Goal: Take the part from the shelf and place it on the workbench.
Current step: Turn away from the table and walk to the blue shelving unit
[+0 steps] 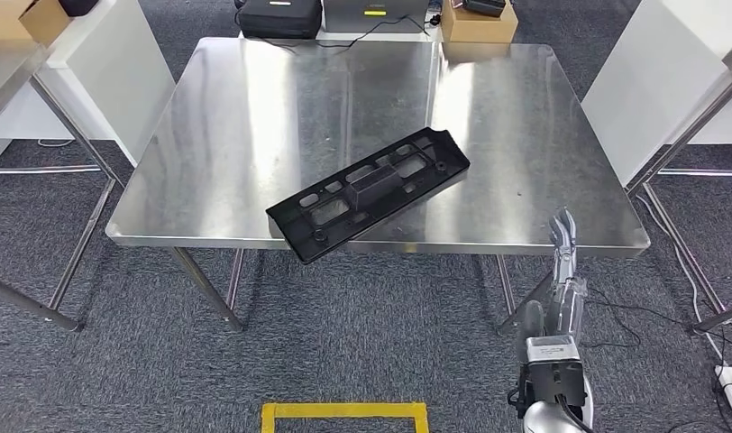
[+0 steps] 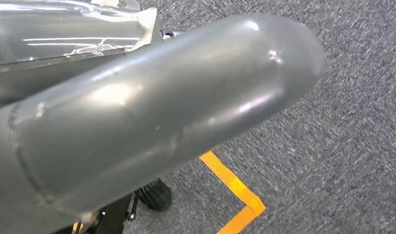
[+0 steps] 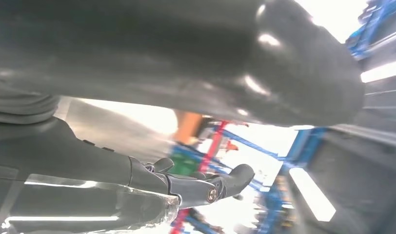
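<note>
A square stainless steel table (image 1: 254, 126) stands on grey carpet (image 1: 371, 334), its top bright with overhead light reflections. Beyond its far edge sit a black case (image 1: 279, 18) and a cardboard box (image 1: 478, 25). White panels (image 1: 119, 72) with metal-legged frames flank the table on both sides. On the carpet nearer than the table lies yellow floor tape (image 1: 344, 412).

A workshop: steel workbench (image 1: 254, 126), grey carpet floor (image 1: 380, 334) with yellow tape marking (image 1: 344, 413).
</note>
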Robot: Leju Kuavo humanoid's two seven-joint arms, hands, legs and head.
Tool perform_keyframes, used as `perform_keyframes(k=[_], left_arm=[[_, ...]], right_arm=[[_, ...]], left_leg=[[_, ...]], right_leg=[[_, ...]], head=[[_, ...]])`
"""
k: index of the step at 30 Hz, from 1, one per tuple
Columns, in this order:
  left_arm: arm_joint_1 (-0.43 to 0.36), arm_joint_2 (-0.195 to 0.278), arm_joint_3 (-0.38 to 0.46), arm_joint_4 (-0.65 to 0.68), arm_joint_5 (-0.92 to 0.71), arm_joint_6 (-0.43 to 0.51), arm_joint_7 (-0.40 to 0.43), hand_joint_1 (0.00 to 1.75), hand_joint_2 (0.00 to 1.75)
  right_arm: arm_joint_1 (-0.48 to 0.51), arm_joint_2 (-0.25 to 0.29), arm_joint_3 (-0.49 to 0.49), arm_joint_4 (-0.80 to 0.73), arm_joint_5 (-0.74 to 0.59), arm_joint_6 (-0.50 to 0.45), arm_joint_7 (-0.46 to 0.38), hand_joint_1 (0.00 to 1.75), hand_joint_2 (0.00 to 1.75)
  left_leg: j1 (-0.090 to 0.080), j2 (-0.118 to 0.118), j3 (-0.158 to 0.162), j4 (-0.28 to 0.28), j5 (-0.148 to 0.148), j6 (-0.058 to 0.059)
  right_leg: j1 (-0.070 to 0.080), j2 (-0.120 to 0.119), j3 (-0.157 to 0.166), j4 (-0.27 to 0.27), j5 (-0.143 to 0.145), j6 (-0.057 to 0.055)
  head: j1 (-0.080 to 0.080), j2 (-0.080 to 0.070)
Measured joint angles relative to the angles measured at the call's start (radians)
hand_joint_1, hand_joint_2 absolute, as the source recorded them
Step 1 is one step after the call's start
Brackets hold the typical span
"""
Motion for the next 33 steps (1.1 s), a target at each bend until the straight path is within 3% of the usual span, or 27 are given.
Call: perform_keyframes(k=[1,2,3,5,6,8,10,11,12,13,14,16,17,19,20,21,23,25,26,27,28,29,31,32,33], left_arm=[[0.000,0.001,0.000,0.000,-0.001,-0.001,0.000,0.00,0.00],[-0.001,0.002,0.000,0.000,-0.002,-0.002,0.000,0.00,0.00],[-0.001,0.004,0.000,0.000,-0.005,-0.003,0.001,0.00,0.00],[0.000,0.007,-0.001,0.000,-0.012,-0.003,0.002,0.00,0.00],[0.001,0.008,-0.001,0.000,-0.014,-0.003,0.004,0.00,0.00],[0.004,0.010,-0.002,0.001,-0.018,-0.001,0.009,0.00,0.00],[0.004,0.013,-0.002,0.001,-0.020,0.003,0.015,0.00,0.00],[0.003,0.014,-0.003,0.001,-0.021,0.005,0.018,0.00,0.00],[0.003,0.016,-0.003,0.001,-0.022,0.007,0.021,0.00,0.00],[0.003,0.017,-0.003,0.001,-0.023,0.009,0.023,0.00,0.00],[0.003,0.018,-0.004,0.001,-0.023,0.010,0.024,0.00,0.00],[0.001,0.020,-0.004,0.001,-0.024,0.012,0.025,0.00,0.00],[0.001,0.021,-0.004,0.001,-0.024,0.014,0.026,0.00,0.00],[-0.001,0.021,-0.004,0.002,-0.022,0.026,0.031,0.00,0.00],[-0.001,0.021,-0.004,0.002,-0.019,0.036,0.035,0.00,0.00],[-0.002,0.021,-0.003,0.002,-0.015,0.048,0.039,0.00,0.00],[-0.005,0.020,0.000,0.003,-0.005,0.074,0.044,0.00,0.00],[-0.006,0.020,0.007,0.003,0.003,0.099,0.048,0.00,0.00],[-0.005,0.020,0.009,0.003,0.005,0.110,0.050,0.00,0.00],[-0.005,0.020,0.011,0.004,0.006,0.119,0.054,0.00,0.00],[-0.005,0.020,0.012,0.004,0.005,0.126,0.059,0.00,0.00],[-0.005,0.020,0.013,0.004,0.002,0.132,0.064,0.00,0.00],[-0.006,0.019,0.015,0.005,-0.012,0.139,0.077,0.00,0.00],[-0.006,0.019,0.015,0.006,-0.020,0.142,0.085,0.00,0.00],[-0.006,0.019,0.015,0.006,-0.029,0.144,0.092,0.00,0.00]], right_arm=[[0.000,0.003,-0.010,0.014,0.004,-0.002,0.000,0.00,0.00],[0.001,0.006,-0.020,0.032,0.012,-0.008,0.004,0.00,0.00],[0.000,0.010,-0.033,0.058,0.026,-0.017,0.013,0.00,0.00],[0.001,0.018,-0.068,0.133,0.057,-0.041,0.033,0.00,0.00],[-0.001,0.022,-0.085,0.177,0.070,-0.051,0.042,0.00,0.00],[-0.016,0.028,-0.119,0.283,0.086,-0.069,0.059,0.00,0.00],[-0.048,0.028,-0.161,0.438,0.085,-0.080,0.066,0.00,0.00],[-0.067,0.027,-0.188,0.528,0.077,-0.082,0.061,0.00,0.00],[-0.082,0.026,-0.215,0.610,0.066,-0.082,0.053,0.00,0.00],[-0.094,0.024,-0.240,0.683,0.057,-0.081,0.043,0.00,0.00],[-0.103,0.023,-0.260,0.738,0.052,-0.081,0.034,0.00,0.00],[-0.120,0.022,-0.286,0.816,0.049,-0.082,0.025,0.00,0.00],[-0.130,0.021,-0.296,0.851,0.052,-0.086,0.035,0.00,0.44],[-0.154,0.019,-0.317,0.923,0.059,-0.099,0.101,0.00,1.31],[-0.162,0.014,-0.330,0.967,0.061,-0.105,0.153,0.00,1.31],[-0.167,0.008,-0.346,1.015,0.060,-0.107,0.209,0.00,0.87],[-0.161,-0.009,-0.380,1.115,0.065,-0.106,0.325,0.00,0.00],[-0.144,-0.024,-0.401,1.198,0.083,-0.094,0.444,0.00,0.00],[-0.135,-0.031,-0.407,1.231,0.092,-0.081,0.508,0.00,0.00],[-0.125,-0.036,-0.411,1.260,0.104,-0.065,0.577,0.00,0.00],[-0.115,-0.040,-0.414,1.286,0.120,-0.047,0.651,0.00,0.44],[-0.107,-0.043,-0.416,1.306,0.136,-0.031,0.721,0.00,0.87],[-0.098,-0.047,-0.416,1.333,0.165,-0.012,0.826,0.00,1.75],[-0.097,-0.047,-0.414,1.343,0.180,-0.011,0.851,0.00,1.75],[-0.096,-0.047,-0.409,1.351,0.199,-0.013,0.862,0.00,1.75]], left_leg=[[-0.001,-0.001,-0.012,0.007,0.007,-0.005],[-0.003,-0.001,-0.021,0.012,0.014,-0.010],[-0.003,-0.001,-0.026,0.014,0.020,-0.016],[0.001,-0.002,-0.031,0.016,0.031,-0.029],[0.004,-0.003,-0.036,0.024,0.017,-0.036],[0.009,-0.003,-0.053,0.086,-0.067,-0.048],[0.011,-0.002,-0.074,0.199,-0.167,-0.059],[0.012,-0.002,-0.077,0.248,-0.185,-0.062],[0.012,-0.001,-0.072,0.276,-0.177,-0.064],[0.013,-0.001,-0.052,0.274,-0.151,-0.065],[0.015,-0.001,-0.016,0.238,-0.121,-0.064],[0.015,-0.001,0.077,0.110,-0.108,-0.059],[0.013,-0.002,0.111,0.056,-0.116,-0.055],[0.005,-0.003,0.131,0.014,-0.127,-0.042],[0.004,-0.002,0.122,0.013,-0.119,-0.031],[0.004,-0.001,0.113,0.011,-0.109,-0.019],[0.006,0.000,0.086,0.006,-0.084,0.005],[0.002,-0.001,0.056,0.007,-0.060,0.015],[0.000,-0.001,0.041,0.008,-0.048,0.016],[-0.003,-0.001,0.027,0.009,-0.036,0.016],[-0.005,-0.001,0.013,0.010,-0.024,0.015],[-0.007,-0.001,0.000,0.010,-0.012,0.013],[-0.011,-0.001,-0.023,0.012,0.009,0.007],[-0.013,0.001,-0.029,0.011,0.020,0.002],[-0.012,0.003,-0.033,0.010,0.030,-0.003]], right_leg=[[0.001,0.001,0.047,-0.072,0.003,-0.003],[0.003,0.003,0.073,-0.122,-0.001,-0.010],[0.005,0.004,0.084,-0.149,-0.008,-0.018],[0.005,0.001,0.074,-0.154,0.000,-0.036],[0.004,-0.002,0.069,-0.155,0.009,-0.046],[-0.001,-0.006,0.050,-0.157,0.030,-0.065],[0.000,-0.008,0.026,-0.156,0.052,-0.071],[0.000,-0.009,0.013,-0.154,0.063,-0.068],[0.000,-0.011,-0.001,-0.151,0.074,-0.066],[-0.001,-0.013,-0.015,-0.146,0.083,-0.062],[-0.002,-0.015,-0.031,-0.140,0.091,-0.057],[-0.001,-0.016,-0.055,-0.127,0.104,-0.046],[0.000,-0.017,-0.062,-0.124,0.111,-0.039],[0.002,-0.018,-0.067,-0.126,0.128,-0.026],[0.001,-0.018,-0.069,-0.127,0.134,-0.019],[0.000,-0.016,-0.075,-0.121,0.128,-0.016],[0.000,-0.009,-0.102,-0.060,0.064,-0.023],[0.000,-0.003,-0.137,0.067,-0.029,-0.034],[0.000,-0.001,-0.147,0.126,-0.056,-0.032],[0.000,0.000,-0.144,0.164,-0.063,-0.026],[0.000,0.000,-0.123,0.166,-0.051,-0.017],[0.000,0.001,-0.084,0.129,-0.029,-0.010],[0.003,0.001,0.036,-0.029,-0.007,-0.012],[0.006,0.002,0.084,-0.102,-0.011,-0.019],[0.009,0.003,0.112,-0.152,-0.019,-0.026]], head=[[-0.001,0.000],[-0.002,0.000],[-0.002,0.000],[-0.002,0.000],[-0.001,0.000],[-0.004,0.000],[-0.010,0.000],[-0.010,0.000],[-0.010,0.000],[-0.010,0.000],[-0.010,0.000],[-0.011,0.000],[-0.010,0.000],[-0.009,0.000],[-0.009,0.000],[-0.009,0.000],[-0.004,0.000],[0.001,0.000],[0.001,0.000],[0.001,0.000],[0.002,0.000],[0.002,0.000],[0.002,0.000],[0.000,0.000],[-0.002,0.000]])
